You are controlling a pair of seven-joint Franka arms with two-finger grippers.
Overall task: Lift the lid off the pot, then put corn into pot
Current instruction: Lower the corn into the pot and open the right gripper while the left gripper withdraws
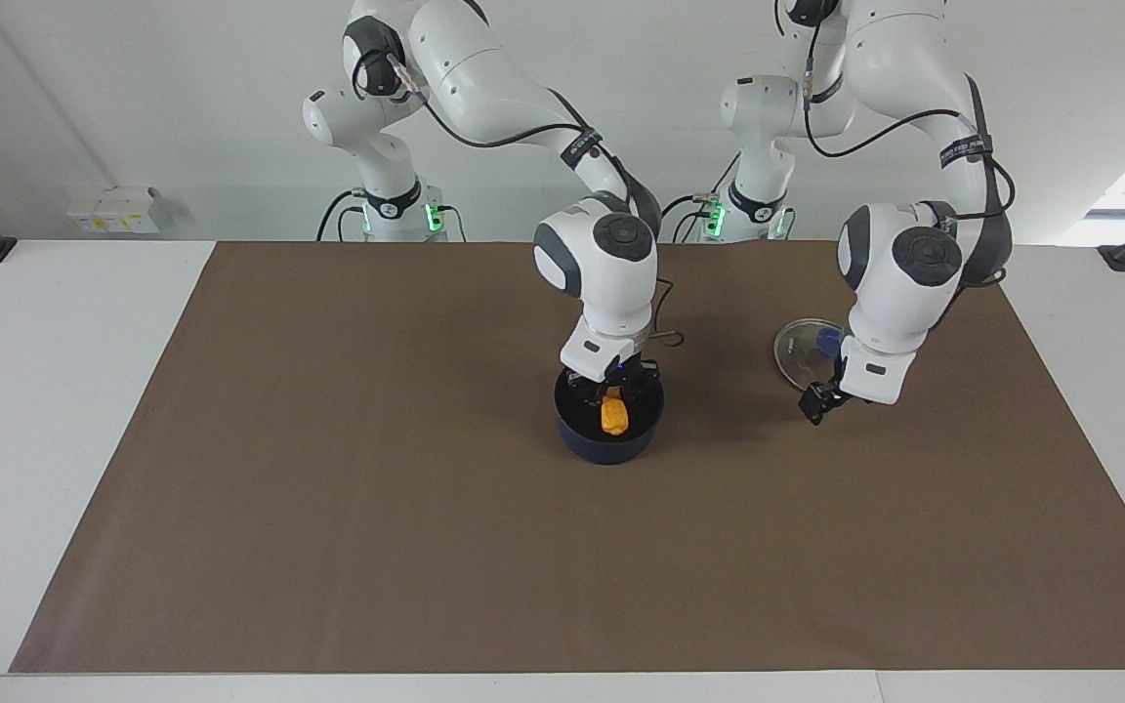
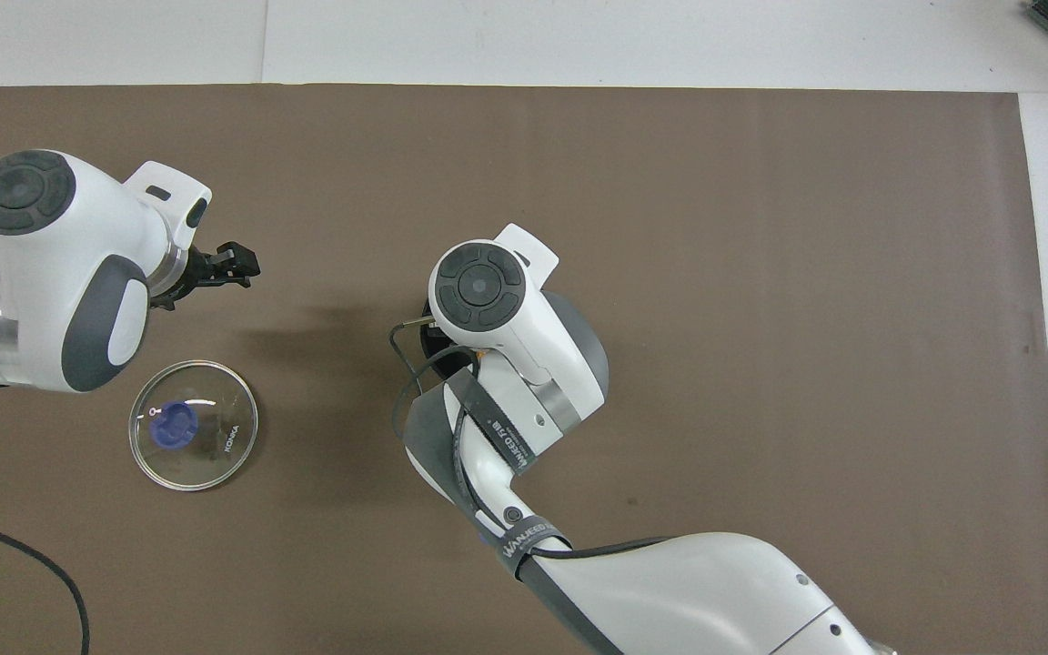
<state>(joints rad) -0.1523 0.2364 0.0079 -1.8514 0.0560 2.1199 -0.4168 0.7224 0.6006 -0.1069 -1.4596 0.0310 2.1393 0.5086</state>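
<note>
The dark blue pot (image 1: 607, 441) stands mid-mat, and in the overhead view the right arm's wrist covers it. My right gripper (image 1: 612, 393) hangs just over its mouth, shut on the top end of the orange corn (image 1: 613, 416). The corn hangs upright, with its lower part inside the pot. The glass lid (image 1: 802, 344) (image 2: 206, 435) with its blue knob (image 2: 170, 425) lies flat on the mat toward the left arm's end. My left gripper (image 1: 814, 401) (image 2: 240, 267) is open and holds nothing. It hovers over bare mat beside the lid, clear of it.
A brown mat (image 1: 328, 488) covers most of the white table (image 1: 45, 391). A thin black cable (image 1: 672, 336) loops down from the right wrist beside the pot. Small white boxes (image 1: 113, 210) sit at the table's edge near the right arm's base.
</note>
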